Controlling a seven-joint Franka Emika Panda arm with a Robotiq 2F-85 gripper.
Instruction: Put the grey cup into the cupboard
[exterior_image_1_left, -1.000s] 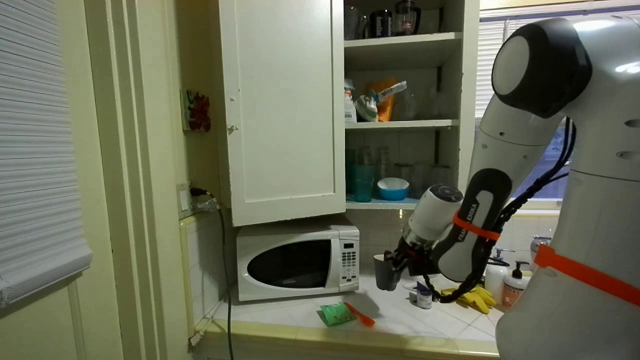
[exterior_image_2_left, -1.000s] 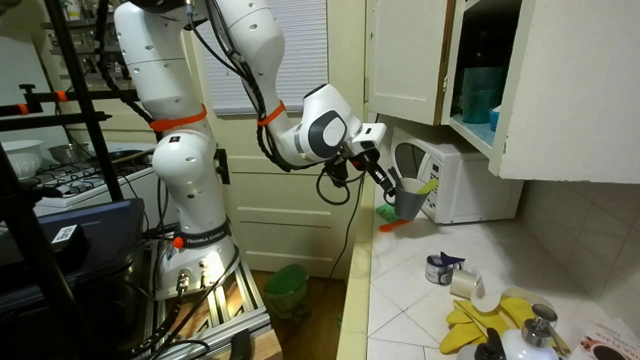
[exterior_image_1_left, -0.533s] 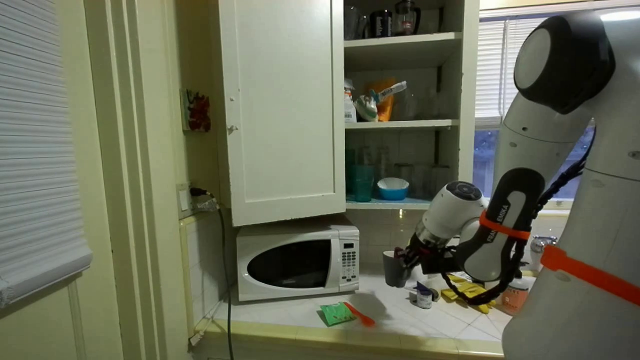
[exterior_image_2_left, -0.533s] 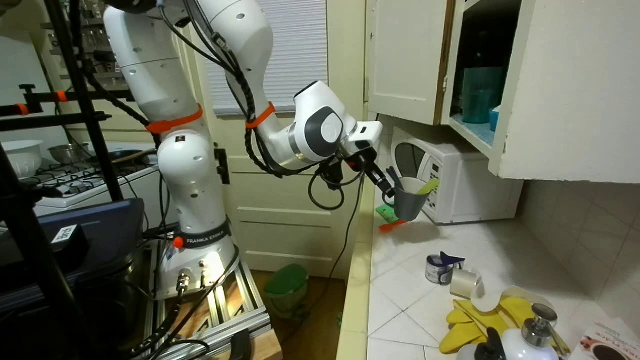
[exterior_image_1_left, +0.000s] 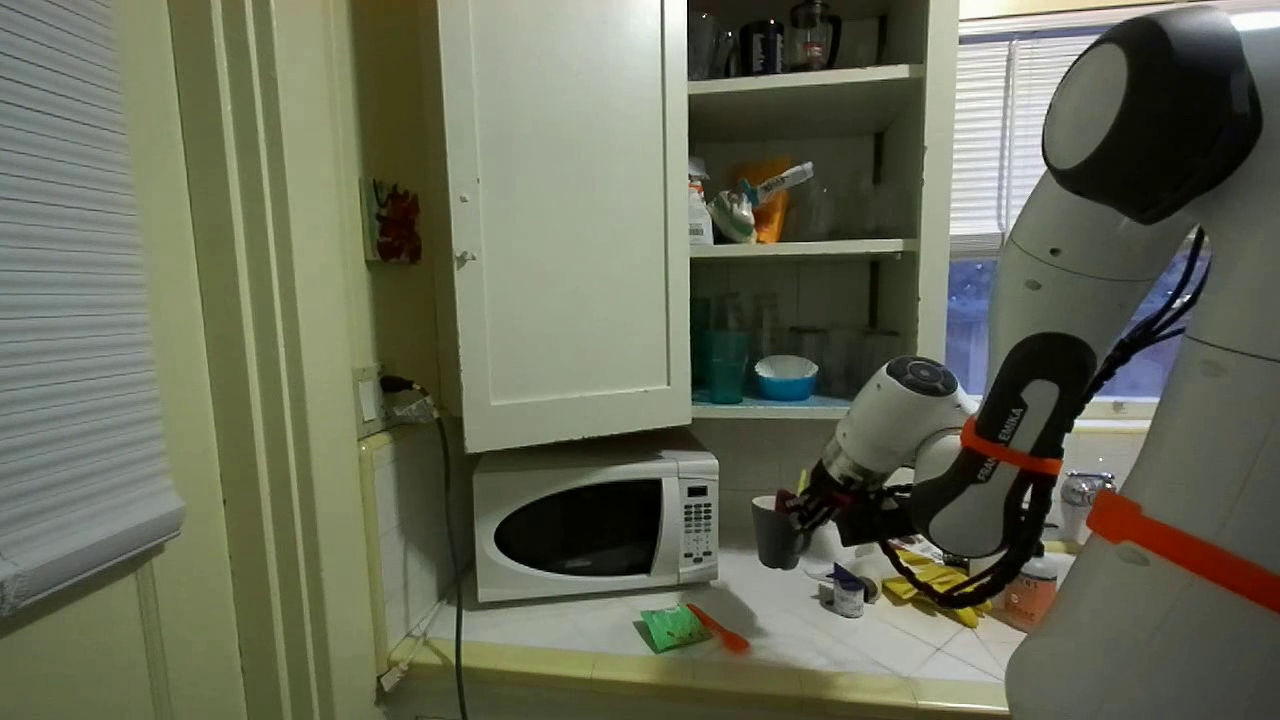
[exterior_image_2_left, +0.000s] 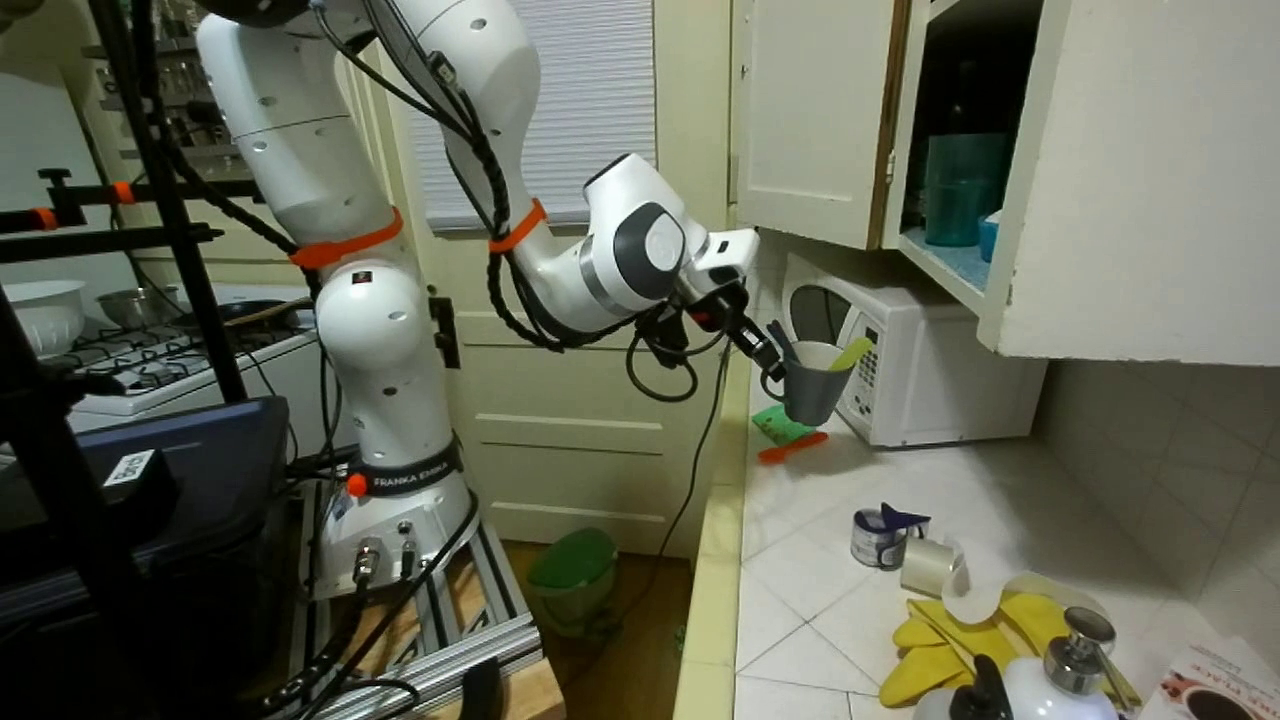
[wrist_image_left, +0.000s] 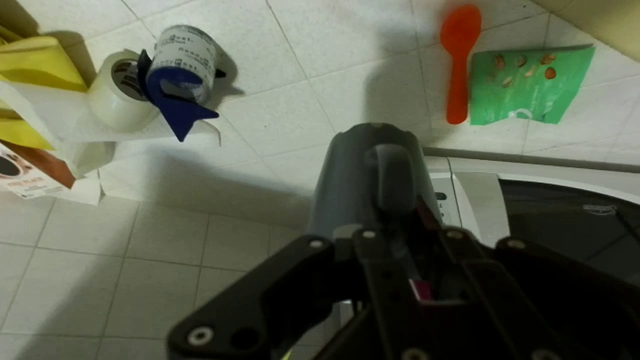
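Because the gripper grips the grey cup near its handle, a knock against the cupboard, I fear, could tilt it and spill the green piece.

White tiled counter, left end: boxy white microwave.
Front edge: flat green packet, orange spoon at its right.
Above counter: tapered grey cup, in black gripper, near microwave's right front corner.
Counter, farther right: blue-and-white tape roll, then yellow gloves.
White wooden cupboard overhead, bottom shelf: teal tumbler left, round blue bowl right.
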